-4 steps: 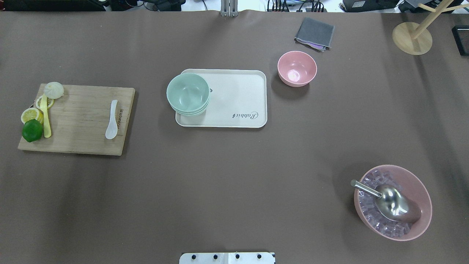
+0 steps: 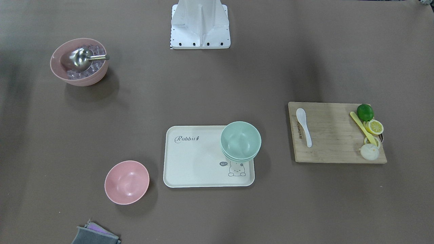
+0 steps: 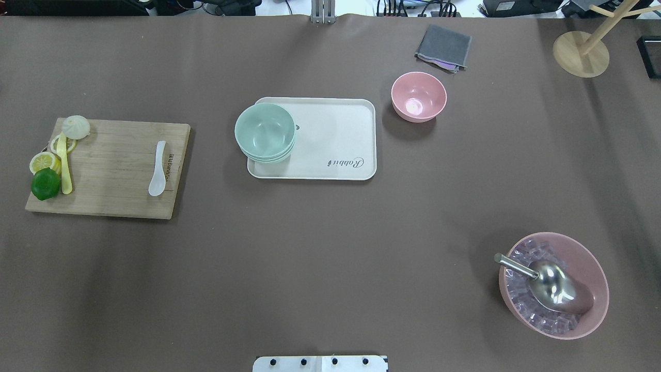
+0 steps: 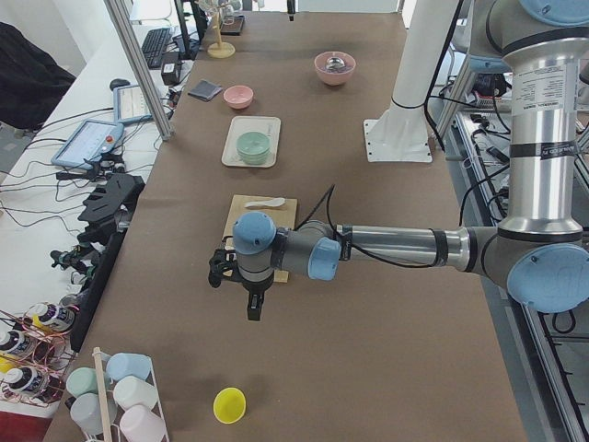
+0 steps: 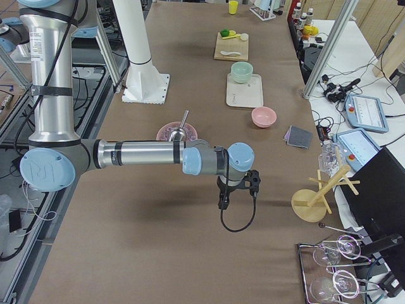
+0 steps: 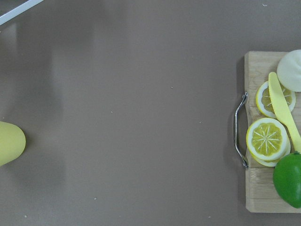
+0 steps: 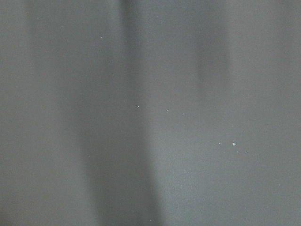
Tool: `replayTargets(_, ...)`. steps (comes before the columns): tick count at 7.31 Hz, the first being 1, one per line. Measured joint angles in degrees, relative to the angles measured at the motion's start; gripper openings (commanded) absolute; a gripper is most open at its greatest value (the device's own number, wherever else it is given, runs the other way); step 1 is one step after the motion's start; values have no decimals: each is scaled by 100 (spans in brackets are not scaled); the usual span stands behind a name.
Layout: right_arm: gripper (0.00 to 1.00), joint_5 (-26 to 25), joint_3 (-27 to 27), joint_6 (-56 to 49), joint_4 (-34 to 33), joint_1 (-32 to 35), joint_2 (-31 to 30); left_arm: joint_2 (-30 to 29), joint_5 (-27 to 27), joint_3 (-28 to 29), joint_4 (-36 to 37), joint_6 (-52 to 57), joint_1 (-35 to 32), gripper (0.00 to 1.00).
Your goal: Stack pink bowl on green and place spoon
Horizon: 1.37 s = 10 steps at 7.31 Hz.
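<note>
A small pink bowl [image 3: 418, 96] stands empty on the brown table, right of a cream tray [image 3: 335, 139]. A stack of green bowls [image 3: 265, 132] sits on the tray's left end. A white spoon [image 3: 158, 169] lies on a wooden cutting board [image 3: 113, 170] at the left. In the front-facing view the pink bowl [image 2: 126, 182], green bowls [image 2: 240, 140] and spoon [image 2: 304, 126] show too. My left gripper [image 4: 253, 308] shows only in the exterior left view, beyond the board's end. My right gripper [image 5: 223, 202] shows in the exterior right view and at the top edge of the exterior left view. I cannot tell whether either is open or shut.
A large pink bowl [image 3: 553, 284] with ice cubes and a metal scoop stands front right. A grey cloth [image 3: 443, 47] and a wooden stand [image 3: 581, 53] are at the back right. Lime, lemon slices and a yellow knife [image 3: 64, 165] lie on the board. A yellow cup [image 4: 229, 404] stands past the left gripper.
</note>
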Motion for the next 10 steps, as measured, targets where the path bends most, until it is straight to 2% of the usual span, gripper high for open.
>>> replayTargets(10, 100, 18, 30, 50, 8, 0, 34, -58, 0, 116, -6, 0, 7, 98)
